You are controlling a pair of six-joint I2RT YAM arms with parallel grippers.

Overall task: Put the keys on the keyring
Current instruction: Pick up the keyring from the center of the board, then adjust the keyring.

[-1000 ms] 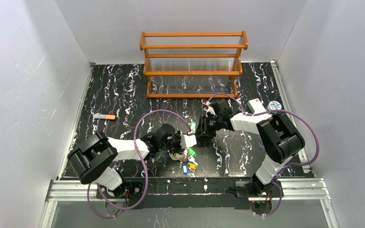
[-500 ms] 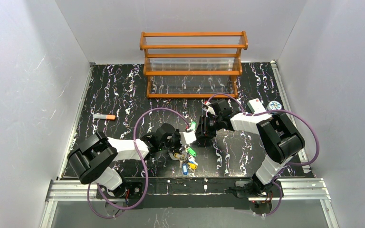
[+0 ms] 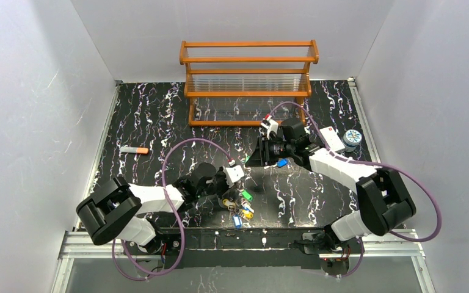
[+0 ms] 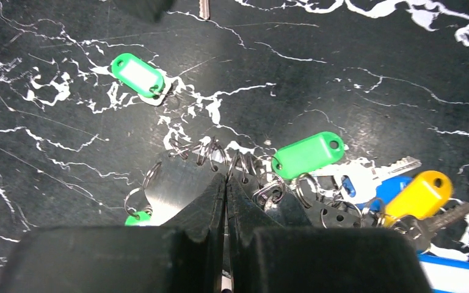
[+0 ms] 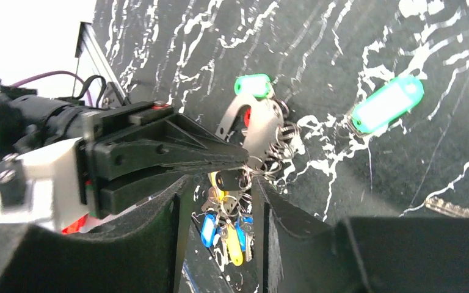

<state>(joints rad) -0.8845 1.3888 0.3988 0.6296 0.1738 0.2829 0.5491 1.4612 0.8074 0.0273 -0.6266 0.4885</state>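
My left gripper is shut on the silver keyring, which lies tilted just above the table. Small split rings hang along it, carrying keys with green, yellow and blue tags. From above, the bunch of keys trails from the left gripper toward the near edge. My right gripper stands open just past the keyring, with nothing between its fingers. One loose green-tagged key lies on the table apart from the bunch, and shows again in the left wrist view.
A wooden rack stands at the back. An orange-tipped stick lies at the left. A white box and a round tin sit at the right. A blue tag shows under the right wrist.
My right gripper has risen, and its jaws have widened. The left gripper has risen a little with the keyring. A green-tagged key now lies loose between them.
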